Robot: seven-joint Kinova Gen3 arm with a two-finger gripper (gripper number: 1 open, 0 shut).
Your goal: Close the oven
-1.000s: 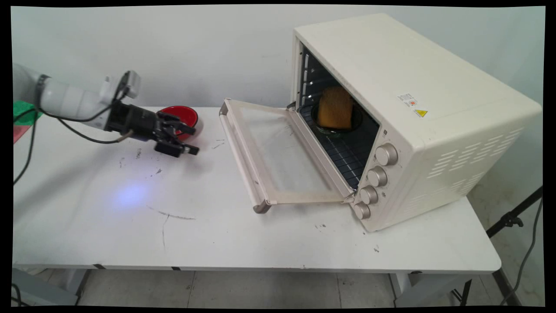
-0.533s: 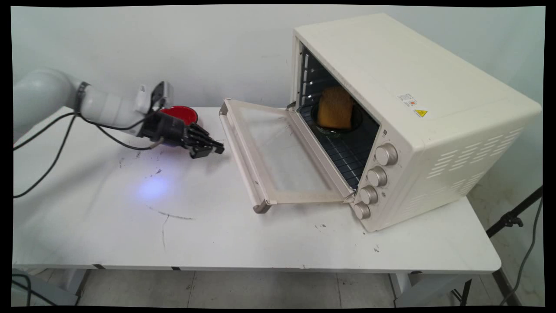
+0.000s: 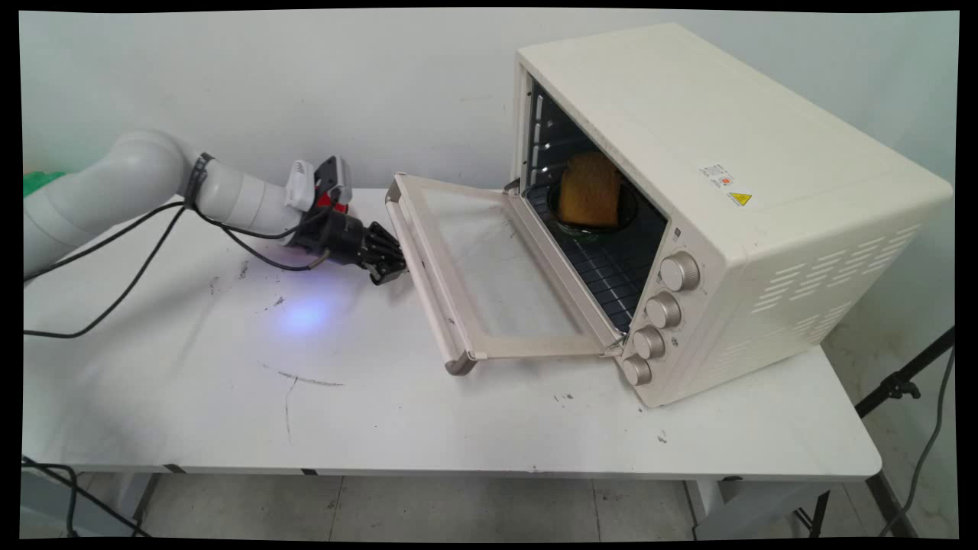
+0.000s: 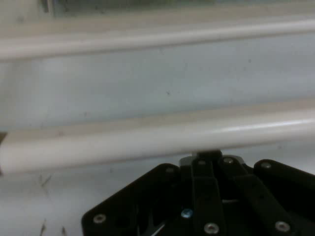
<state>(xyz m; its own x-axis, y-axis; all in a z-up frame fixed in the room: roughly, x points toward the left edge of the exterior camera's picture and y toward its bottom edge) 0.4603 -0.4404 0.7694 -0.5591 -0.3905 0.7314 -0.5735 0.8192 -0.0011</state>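
You see the gripper low over the white surface, at the outer edge of the open oven door. It points toward the door's handle bar. In the hand view the fingers are drawn together, clenched on nothing, and their tips reach the underside of the handle bar, which crosses the whole picture just in front of them. You cannot tell if the tips really touch the bar or stop just short of it.

The door lies folded down flat from the cream oven that stands on the right part of the surface. Inside the oven, on the rack, a piece of orange-brown bread sits in a dark dish. A red bowl is almost hidden behind the wrist of the arm.
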